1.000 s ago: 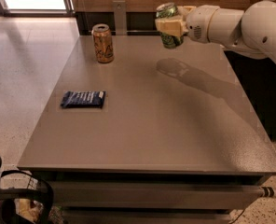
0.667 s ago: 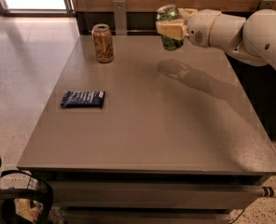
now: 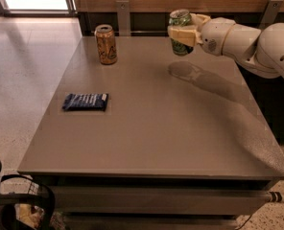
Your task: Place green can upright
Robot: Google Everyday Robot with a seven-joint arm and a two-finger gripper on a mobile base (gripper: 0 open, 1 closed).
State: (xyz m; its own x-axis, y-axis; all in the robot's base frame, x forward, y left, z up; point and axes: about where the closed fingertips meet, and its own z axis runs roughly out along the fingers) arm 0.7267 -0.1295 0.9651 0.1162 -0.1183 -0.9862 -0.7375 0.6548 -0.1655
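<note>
The green can (image 3: 180,47) is upright, held in the air above the far right part of the grey table (image 3: 151,128). My gripper (image 3: 183,31) is shut around the can's middle, reaching in from the right on the white arm (image 3: 247,42). The can's silver top shows above the pale fingers (image 3: 183,35). Its shadow lies on the table just below it.
An orange-gold can (image 3: 106,44) stands upright at the far left of the table. A dark blue snack packet (image 3: 85,101) lies flat on the left side. A wooden wall with metal brackets runs behind the table. Part of a black frame shows at the bottom left.
The gripper with the green can has shifted slightly, staying at about the same height above the far right of the table. The other objects have not moved.
</note>
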